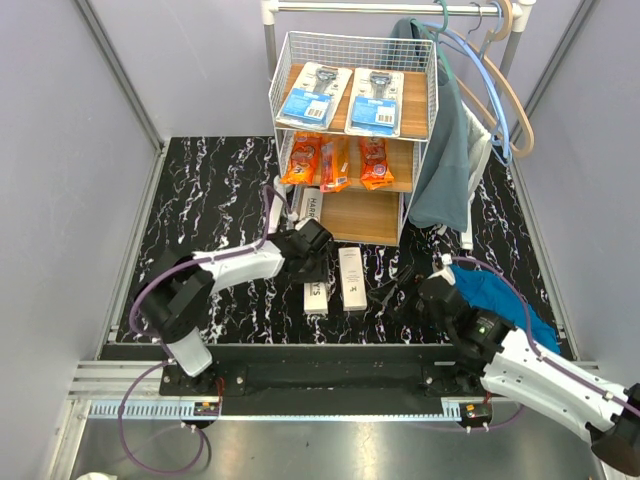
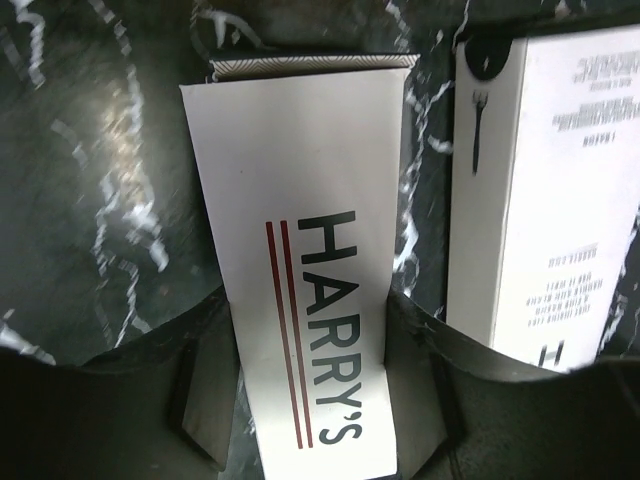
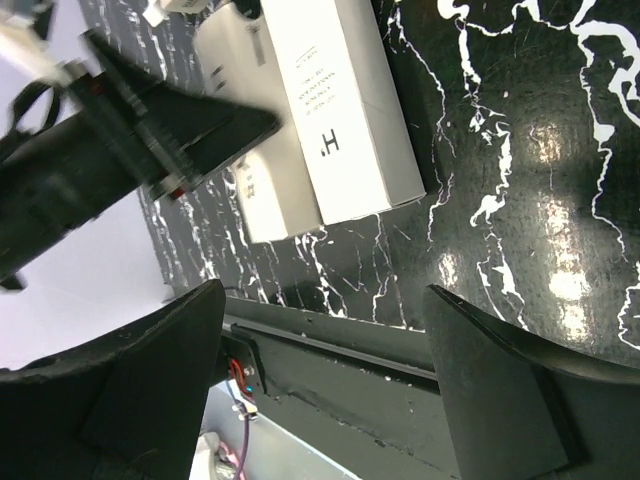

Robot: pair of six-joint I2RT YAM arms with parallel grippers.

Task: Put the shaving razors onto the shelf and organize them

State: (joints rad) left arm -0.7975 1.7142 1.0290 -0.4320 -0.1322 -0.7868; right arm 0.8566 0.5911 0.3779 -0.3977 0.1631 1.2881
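The shelf (image 1: 282,100) holds two blue-and-white razor cards (image 1: 313,95) on top, three orange bags (image 1: 336,160) on the middle board and one white HARRY'S box (image 1: 312,207) at the bottom left. My left gripper (image 1: 310,252) (image 2: 308,300) is shut on a second HARRY'S box (image 1: 316,297) (image 2: 300,230) in front of the shelf, one finger on each long side. A third white box (image 1: 351,278) (image 2: 550,190) (image 3: 340,110) lies just to its right. My right gripper (image 1: 400,290) (image 3: 325,295) is open and empty, right of that box near the front edge.
A white clothes rail (image 1: 390,8) with hangers and a grey-green garment (image 1: 445,160) stands right of the shelf. A blue cloth (image 1: 500,295) lies on the black marbled table (image 1: 210,200) by the right arm. The left arm's gripper shows in the right wrist view (image 3: 150,130).
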